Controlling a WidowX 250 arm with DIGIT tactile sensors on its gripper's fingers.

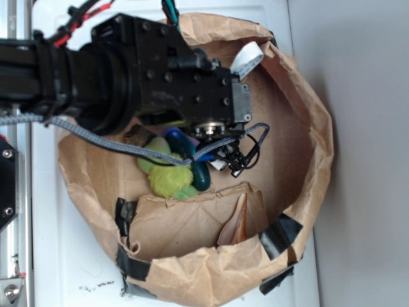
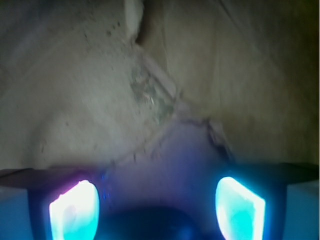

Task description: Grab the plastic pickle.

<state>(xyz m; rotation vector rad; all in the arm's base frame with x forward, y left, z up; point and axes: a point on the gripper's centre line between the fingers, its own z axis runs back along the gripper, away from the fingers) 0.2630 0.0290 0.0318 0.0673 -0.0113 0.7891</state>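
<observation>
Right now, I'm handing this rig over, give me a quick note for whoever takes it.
Hand: open, holding nothing; the wrist view shows its two glowing fingertips apart with the dark pickle between them at the bottom edge.
Plastic pickle: lying on the floor of the paper bag, right beside the lime plush toy, partly hidden under the arm and cable.
Done: the arm is inside the bag, above the toys.
Left: line up on the pickle, lower, close, lift. Avoid the plush.

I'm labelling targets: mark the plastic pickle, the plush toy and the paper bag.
plastic pickle (image 1: 200,176): exterior view, its rounded lower end.
plush toy (image 1: 167,181): exterior view, fuzzy lime-green body.
paper bag (image 1: 317,121): exterior view, rolled right rim.
</observation>
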